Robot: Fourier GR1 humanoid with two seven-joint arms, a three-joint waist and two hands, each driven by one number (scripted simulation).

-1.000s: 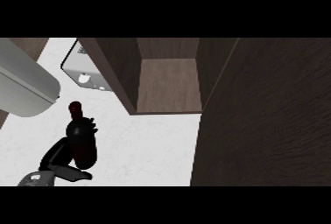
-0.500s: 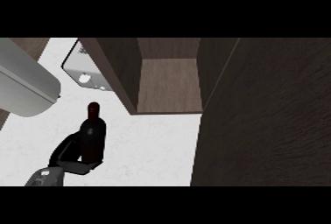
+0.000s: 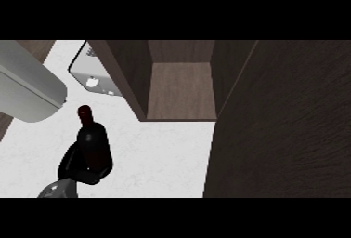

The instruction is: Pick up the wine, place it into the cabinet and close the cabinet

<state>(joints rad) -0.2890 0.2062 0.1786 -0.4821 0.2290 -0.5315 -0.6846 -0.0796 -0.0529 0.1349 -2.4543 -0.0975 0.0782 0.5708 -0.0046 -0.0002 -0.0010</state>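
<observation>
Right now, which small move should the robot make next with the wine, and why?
Probably carry the wine bottle up and to the right toward the open cabinet. The hand at lower left is already curled round the bottle, which is left of and below the opening, and the cabinet shelf looks bare.

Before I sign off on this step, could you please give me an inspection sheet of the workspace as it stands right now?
Surface: white counter, lit, bare around the bottle.
Job's things: wine bottle, dark with a red top, held above the counter, left of the cabinet; cabinet open, inside shelf visible; dark door panel fills the right side.
Clutter: a silver appliance behind the cabinet's left wall.
Hands: one black hand curled round the bottle's lower body; which hand it is cannot be told. No other hand seen.
Cables: nothing seen.
Surroundings: large grey cylinder at upper left, likely an appliance.
</observation>
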